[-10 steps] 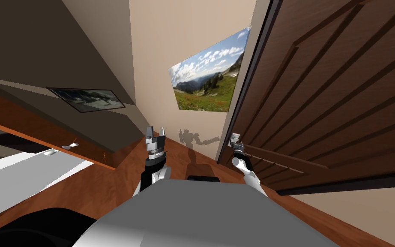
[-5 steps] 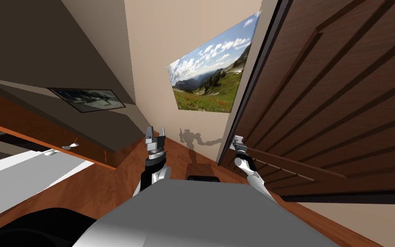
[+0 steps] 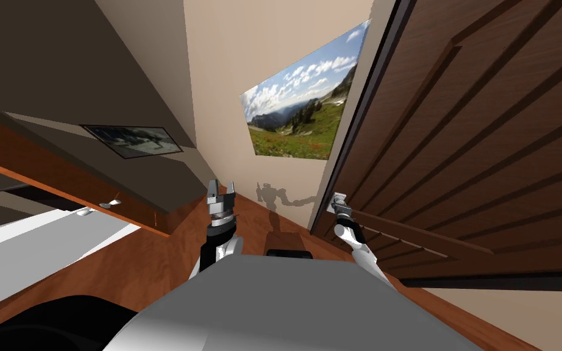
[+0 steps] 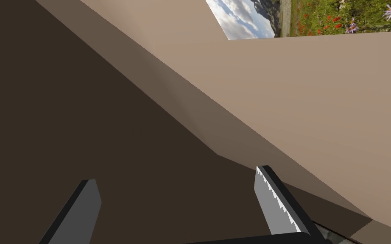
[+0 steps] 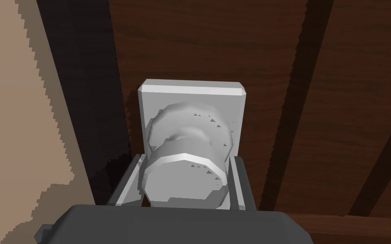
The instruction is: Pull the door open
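A dark brown panelled door (image 3: 475, 134) fills the right of the head view, shut in its frame. Its pale grey round knob (image 5: 186, 169) sits on a square plate (image 5: 192, 95) near the door's free edge. My right gripper (image 5: 186, 180) is shut on the knob, one finger pressed to each side; in the head view the right gripper (image 3: 339, 203) sits at the door's edge. My left gripper (image 3: 221, 194) hangs open and empty over the floor, apart from the door, its fingers (image 4: 275, 203) spread wide.
A landscape picture (image 3: 298, 116) hangs on the beige wall left of the door frame (image 3: 350, 122). A brown counter edge (image 3: 60, 183) and a white surface (image 3: 24, 250) lie to the left. Wooden floor (image 3: 145, 262) lies between.
The door has stayed shut over the last second, with my right gripper still on the knob. Lately the view has shifted slightly, counter and small picture sliding right.
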